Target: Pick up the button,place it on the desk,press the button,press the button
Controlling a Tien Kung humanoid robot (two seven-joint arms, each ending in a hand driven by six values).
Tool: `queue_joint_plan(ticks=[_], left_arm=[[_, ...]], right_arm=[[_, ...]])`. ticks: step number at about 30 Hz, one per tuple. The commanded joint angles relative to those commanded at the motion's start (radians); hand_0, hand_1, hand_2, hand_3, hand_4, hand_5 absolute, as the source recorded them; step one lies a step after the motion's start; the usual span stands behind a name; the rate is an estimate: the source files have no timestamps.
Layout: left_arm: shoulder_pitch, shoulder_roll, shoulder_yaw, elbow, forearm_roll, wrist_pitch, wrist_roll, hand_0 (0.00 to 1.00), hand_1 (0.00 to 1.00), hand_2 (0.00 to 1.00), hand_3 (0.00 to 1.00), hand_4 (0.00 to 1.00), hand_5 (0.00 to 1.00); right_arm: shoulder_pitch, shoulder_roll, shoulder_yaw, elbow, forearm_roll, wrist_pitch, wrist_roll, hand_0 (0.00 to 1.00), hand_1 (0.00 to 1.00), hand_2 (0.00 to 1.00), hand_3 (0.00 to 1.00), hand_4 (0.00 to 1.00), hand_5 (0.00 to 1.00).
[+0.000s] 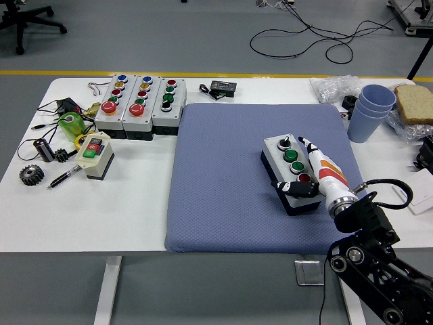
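Seen resting on the blue mat (pixel 223 176) at table centre-right: grey three-button control box (pixel 292 173), likely rigid, fairly heavy, smooth-sided, best gripped across its long sides, with right hand (pixel 312 172) draped over it, thumb at near end, grasp not yet firm.

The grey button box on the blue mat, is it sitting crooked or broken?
The grey button box lies askew on the blue mat, turned at an angle to the mat's edges, unlike the three grey button boxes lined up straight at the table's far left. The right hand rests over it. No damage shows.
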Motion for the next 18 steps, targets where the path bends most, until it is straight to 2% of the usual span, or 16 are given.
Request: queue_joint_plan(ticks=[2,3,4,8,9,14,15,18], left_arm=[[0.0,0.0,0.0,0.0,0.0,0.0,0.001,0.601,0.634,0.679,0.548,0.364,0.698],[0.0,0.0,0.0,0.0,-0.001,0.0,0.0,0.602,0.634,0.68,0.548,0.364,0.698],[0.0,0.0,0.0,0.0,-0.002,0.0,0.001,0.602,0.634,0.68,0.548,0.364,0.698],[0.0,0.0,-0.002,0.0,0.0,0.0,0.001,0.602,0.634,0.68,0.548,0.364,0.698],[0.0,0.0,-0.002,0.0,0.0,0.0,0.001,0.602,0.634,0.68,0.548,0.365,0.696],[-0.001,0.0,0.0,0.0,-0.001,0.0,0.001,0.602,0.634,0.68,0.548,0.365,0.696],[-0.001,0.0,0.001,0.0,-0.003,0.0,0.001,0.601,0.633,0.679,0.549,0.367,0.696],[-0.002,0.0,0.002,0.0,-0.007,0.002,0.0,0.601,0.633,0.679,0.549,0.367,0.696]], right_arm=[[0.016,0.016,0.007,-0.025,-0.048,0.049,-0.044,0.998,0.953,0.998,0.998,0.998,0.222],[0.02,0.021,0.008,-0.032,-0.064,0.066,-0.059,0.949,0.942,0.998,0.998,0.998,0.218],[0.025,0.025,0.009,-0.038,-0.077,0.078,-0.068,0.949,0.942,0.998,0.998,0.998,0.218],[0.044,0.04,0.019,-0.061,-0.132,0.121,-0.068,0.949,0.942,0.998,0.998,0.998,0.218],[0.051,0.045,0.026,-0.068,-0.148,0.138,-0.068,0.843,0.891,0.998,0.998,0.998,0.212],[0.07,0.054,0.048,-0.079,-0.196,0.232,-0.068,0.843,0.891,0.998,0.998,0.998,0.212],[0.07,0.054,0.049,-0.078,-0.198,0.24,-0.068,0.752,0.807,0.961,0.998,0.994,0.191],[0.069,0.051,0.054,-0.065,-0.194,0.266,-0.068,0.752,0.807,0.961,0.998,0.994,0.191]])
